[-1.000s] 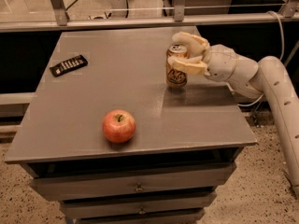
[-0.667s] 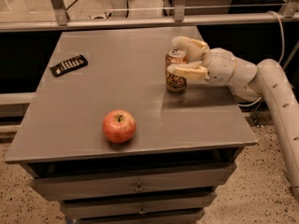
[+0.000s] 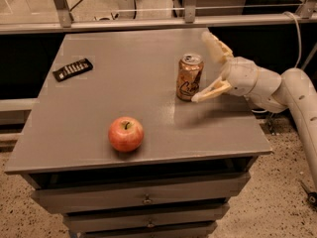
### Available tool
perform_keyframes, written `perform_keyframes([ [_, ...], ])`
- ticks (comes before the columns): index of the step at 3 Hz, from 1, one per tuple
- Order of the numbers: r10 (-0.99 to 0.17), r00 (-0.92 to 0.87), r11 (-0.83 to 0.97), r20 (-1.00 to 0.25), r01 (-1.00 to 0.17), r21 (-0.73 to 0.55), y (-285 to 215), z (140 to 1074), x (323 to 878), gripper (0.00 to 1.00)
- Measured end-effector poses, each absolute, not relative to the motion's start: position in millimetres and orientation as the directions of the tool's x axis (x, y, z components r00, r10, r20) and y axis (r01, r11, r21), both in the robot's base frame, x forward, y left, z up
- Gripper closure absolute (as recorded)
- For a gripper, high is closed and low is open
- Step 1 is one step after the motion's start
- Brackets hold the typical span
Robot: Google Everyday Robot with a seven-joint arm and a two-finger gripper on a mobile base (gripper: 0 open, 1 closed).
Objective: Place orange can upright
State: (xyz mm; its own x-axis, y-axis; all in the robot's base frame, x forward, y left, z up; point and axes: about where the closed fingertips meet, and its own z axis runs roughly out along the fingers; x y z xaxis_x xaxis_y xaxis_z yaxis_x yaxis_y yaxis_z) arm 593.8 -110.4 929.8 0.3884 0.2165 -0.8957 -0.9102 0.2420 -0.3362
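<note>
The orange can (image 3: 189,77) stands upright on the grey table (image 3: 124,83), right of the middle. It is copper-orange with a silver top and a swirly label. My gripper (image 3: 205,67) is just to the right of the can, open. One finger (image 3: 216,45) reaches out behind the can's top. The other finger (image 3: 210,91) ends close to the can's lower right side. The can stands free between and left of the fingertips.
A red apple (image 3: 126,133) sits near the table's front edge. A black remote (image 3: 72,69) lies at the far left. My white arm (image 3: 277,90) comes in from the right over the table's right edge. Drawers (image 3: 143,200) are below the top.
The fingers were around the can; they have opened and the gripper has drawn back to the right. The can stays upright in place.
</note>
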Motion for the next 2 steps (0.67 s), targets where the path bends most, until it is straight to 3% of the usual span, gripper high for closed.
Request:
perform_keyframes([
  [2,-0.11,0.328,0.27,-0.938,-0.899,-0.346,-189,1007,567,0.0],
])
